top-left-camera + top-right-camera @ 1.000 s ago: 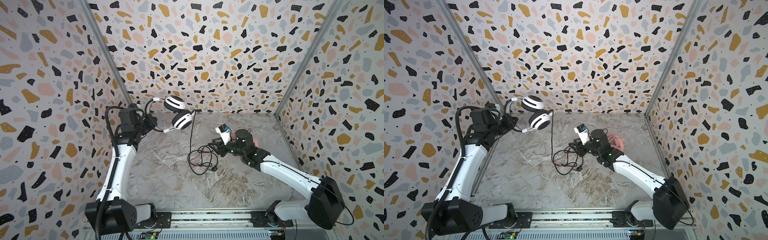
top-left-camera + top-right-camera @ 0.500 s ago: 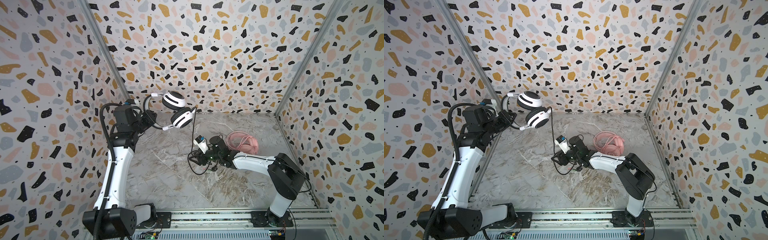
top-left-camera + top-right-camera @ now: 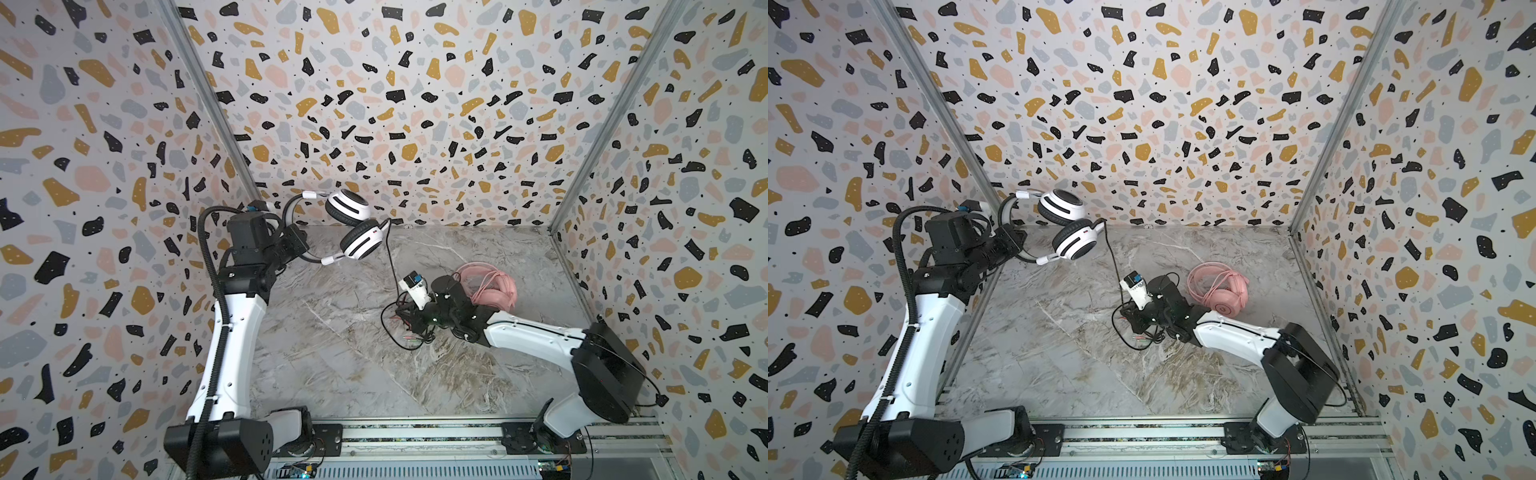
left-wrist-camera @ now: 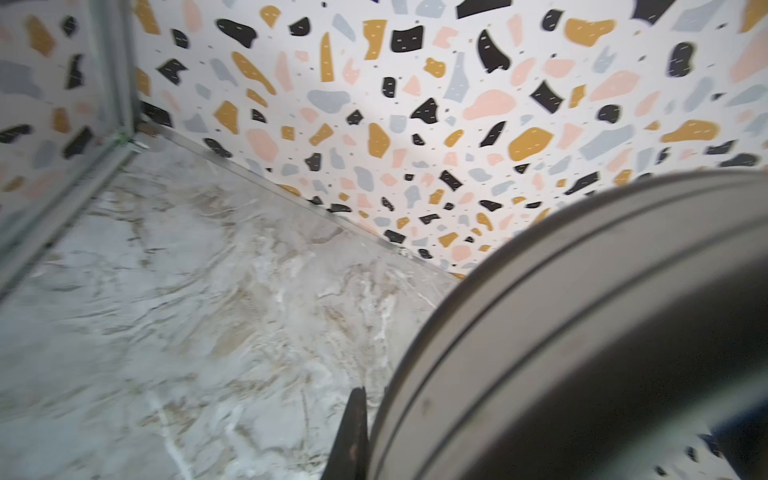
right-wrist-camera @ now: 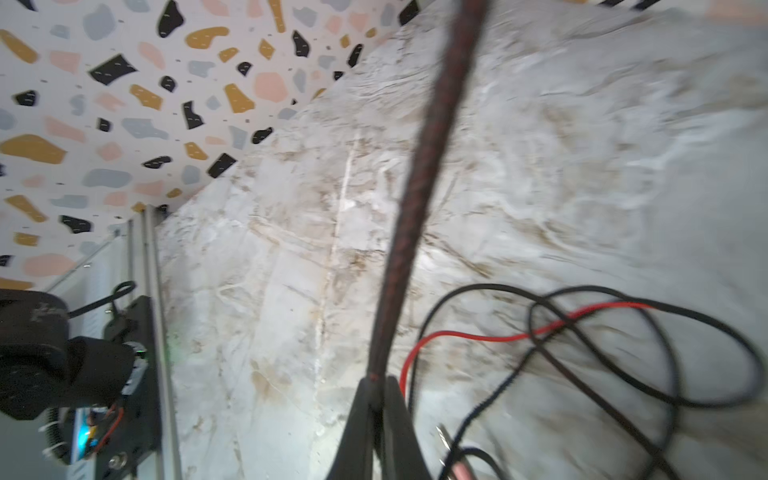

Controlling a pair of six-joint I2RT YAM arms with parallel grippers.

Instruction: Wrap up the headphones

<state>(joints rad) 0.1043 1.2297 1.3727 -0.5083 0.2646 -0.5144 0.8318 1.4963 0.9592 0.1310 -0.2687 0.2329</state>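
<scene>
The white headphones [image 3: 360,245] [image 3: 1073,245] with black stripes hang in the air near the back left corner. My left gripper [image 3: 297,241] [image 3: 1013,245] is shut on their black headband [image 4: 582,332], which fills much of the left wrist view. Their black cable [image 3: 390,257] [image 5: 428,158] runs down taut to my right gripper [image 3: 405,313] [image 3: 1127,313] [image 5: 376,384], which is shut on it above the floor. The rest of the cable lies in loose loops [image 3: 409,332] [image 5: 623,332]. The pink headphones [image 3: 494,291] [image 3: 1221,291] lie on the floor behind my right wrist.
Patterned walls close the marble floor [image 3: 332,374] on three sides. A metal rail [image 3: 415,432] with both arm bases runs along the front. A red wire [image 5: 478,336] and the plugs [image 5: 446,436] lie among the cable loops beside my right fingers.
My right gripper moved left and down to the cable pile and shut on the black cable. My left arm shifted the white headphones slightly left and up.
</scene>
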